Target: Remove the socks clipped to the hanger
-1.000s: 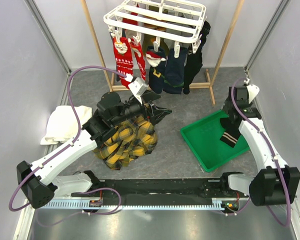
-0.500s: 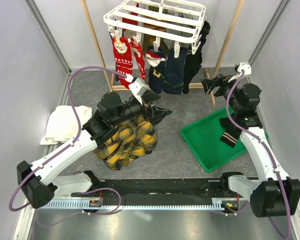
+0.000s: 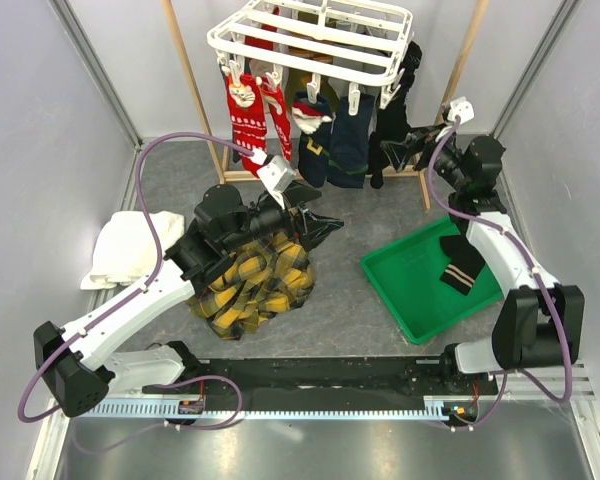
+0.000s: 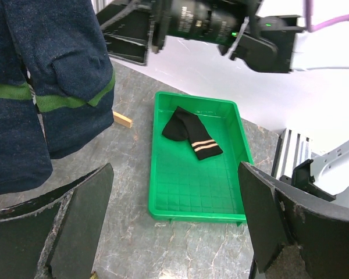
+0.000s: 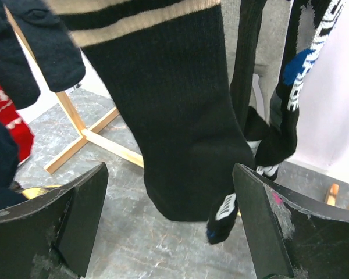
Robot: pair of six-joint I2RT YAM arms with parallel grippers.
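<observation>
- Presently the right gripper (image 3: 398, 150) is raised near the far edge, right of centre. Its fingers are spread wide and grasp nothing.
- In the right wrist view, the right gripper (image 5: 170, 224) faces a black sock with tan bands (image 5: 163, 116) that hangs ahead of the gap. I cannot tell whether it touches.
- Just right of that sock hang more black socks (image 5: 291, 110) with white lettering. A red sock (image 5: 6, 122) shows at the left margin.
- The wooden frame (image 5: 87, 133) has its foot on the tabletop behind and below the socks.
- The left gripper (image 3: 305, 212) sits mid-table over the plaid cloth (image 3: 250, 280), released and holding nothing.
- From its wrist camera, the left gripper (image 4: 174, 221) has its fingers wide apart. Navy socks (image 4: 46, 87) with a green band hang close at upper left.
- The hanger (image 3: 310, 35) hangs over the middle of the far edge, between the frame's two poles.
- Still clipped along it, left to right, are red socks (image 3: 245, 110), navy socks (image 3: 330, 140) and black socks (image 3: 388, 125).
- The green tray (image 3: 400, 290) lies toward the right edge, tilted to the table's sides. One loose striped sock (image 3: 460, 265) is inside it.
- Bare tabletop (image 3: 340, 290) runs between the plaid cloth and the tray, and on up to the frame's feet.
- The white towel (image 3: 120, 250) is bunched against the left edge, well apart from the hanger.
</observation>
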